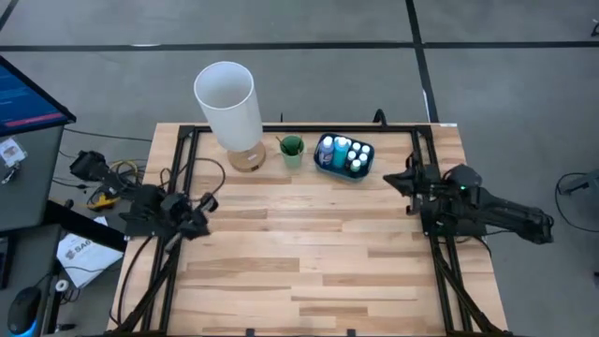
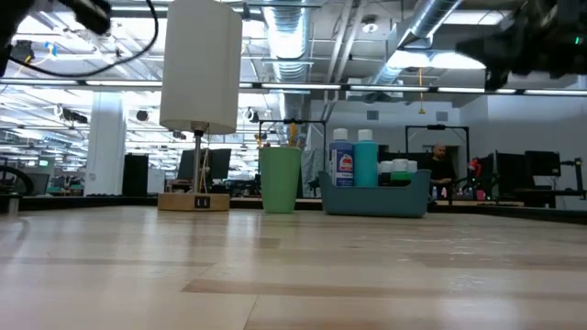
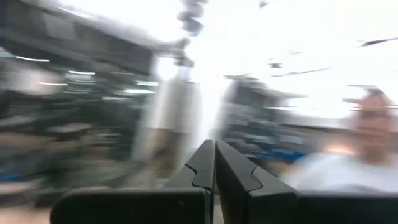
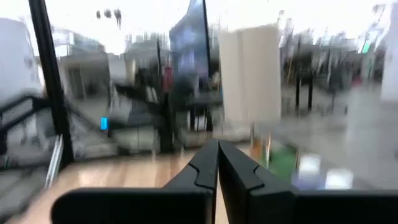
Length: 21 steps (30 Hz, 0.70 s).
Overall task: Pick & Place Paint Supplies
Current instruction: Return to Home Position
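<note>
Dark left hand and right hand hover closed, well apart.

Even overhead light falls on the counter, and the lamp casts only a faint, soft shadow. At counter level, ceiling lights glare and the near boards are out of focus. Beyond the left hand the room streaks with motion blur and washes out white; beyond the right hand the lamp and cup smear.
</note>
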### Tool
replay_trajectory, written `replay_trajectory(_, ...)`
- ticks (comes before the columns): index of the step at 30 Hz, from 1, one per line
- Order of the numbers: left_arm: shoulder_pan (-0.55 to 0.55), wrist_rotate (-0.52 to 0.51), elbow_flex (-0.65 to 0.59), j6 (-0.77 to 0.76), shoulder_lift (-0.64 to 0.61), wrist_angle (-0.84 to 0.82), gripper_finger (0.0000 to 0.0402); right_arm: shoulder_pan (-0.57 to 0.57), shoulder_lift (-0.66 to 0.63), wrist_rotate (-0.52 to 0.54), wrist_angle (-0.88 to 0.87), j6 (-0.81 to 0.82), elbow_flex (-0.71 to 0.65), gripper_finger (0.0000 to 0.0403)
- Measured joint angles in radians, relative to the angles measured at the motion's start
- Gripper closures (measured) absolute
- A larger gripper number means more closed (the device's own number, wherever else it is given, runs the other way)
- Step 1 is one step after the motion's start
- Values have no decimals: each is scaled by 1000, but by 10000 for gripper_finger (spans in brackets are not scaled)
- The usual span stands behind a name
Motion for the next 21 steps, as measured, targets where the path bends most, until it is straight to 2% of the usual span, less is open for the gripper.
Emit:
replay_trajectory(3, 67, 304, 0, -119, -30, 3, 401, 0, -6, -16, -5, 2, -25, 397)
replay_trajectory(5, 117, 445, 0, -194, -45, 0, 401, 1, -16, -29, 38, 3, -45, 401)
replay_trajectory(12, 328, 773, 0, -256, -30, -14, 401, 1, -54, -58, 93, 43, -149, 402)
replay_trajectory(15, 436, 847, 0, -356, -52, -7, 401, 0, -54, -58, 54, 66, -149, 402)
replay_trajectory(18, 524, 838, 0, -398, -86, -2, 401, -2, -54, -58, 63, 70, -149, 401)
replay_trajectory(21, 566, 796, 0, -400, -115, -4, 400, -1, -54, -58, 68, 72, -149, 402)
